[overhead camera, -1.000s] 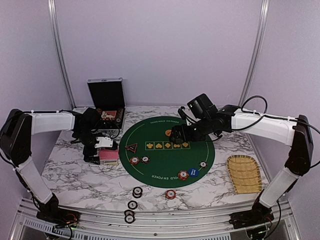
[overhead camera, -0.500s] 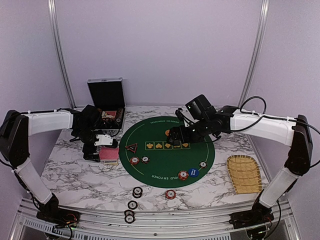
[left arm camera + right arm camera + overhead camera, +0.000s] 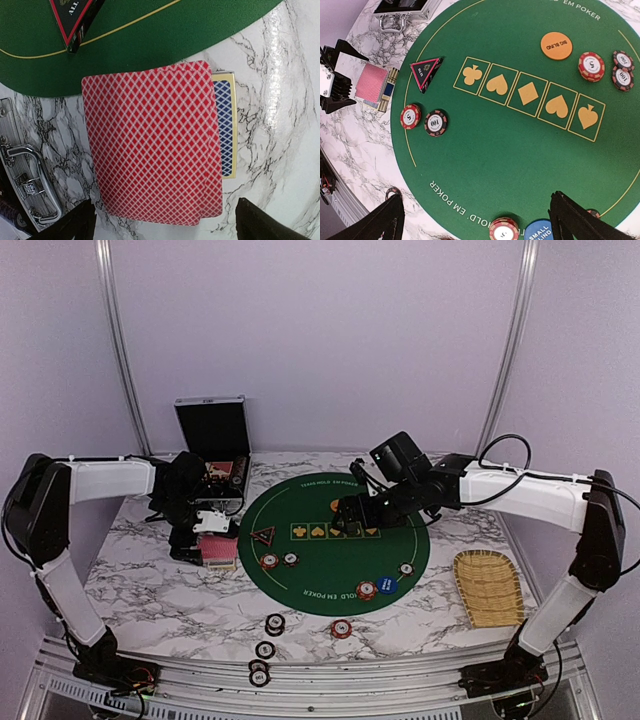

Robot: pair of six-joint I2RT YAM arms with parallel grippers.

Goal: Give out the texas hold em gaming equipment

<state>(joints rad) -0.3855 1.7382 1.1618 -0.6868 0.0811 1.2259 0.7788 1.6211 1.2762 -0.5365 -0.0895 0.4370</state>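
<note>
A deck of red-backed cards [image 3: 150, 145] lies on the marble beside the green mat's left edge, on top of a blue-backed pack [image 3: 223, 127]; it also shows in the top view [image 3: 218, 551]. My left gripper [image 3: 167, 227] hangs open and empty just above the deck [image 3: 205, 537]. My right gripper [image 3: 477, 220] is open and empty above the mat's middle [image 3: 352, 512]. On the mat lie the triangular marker [image 3: 426, 72], the orange button [image 3: 556, 45], the blue button [image 3: 388, 585] and chips [image 3: 410, 116] [image 3: 435, 123] [image 3: 591, 66]. More chips [image 3: 274, 624] [image 3: 342, 628] lie on the marble near the front.
The round green mat [image 3: 335, 558] fills the table's middle. An open black case [image 3: 212, 440] stands at the back left; its handle [image 3: 25, 185] is close to the deck. A woven bamboo tray [image 3: 488, 587] lies at the right. Several chips [image 3: 265, 649] [image 3: 258, 673] sit by the front edge.
The left gripper has barely moved over the deck. The right gripper has barely moved over the mat. Nothing was picked up or let go.
</note>
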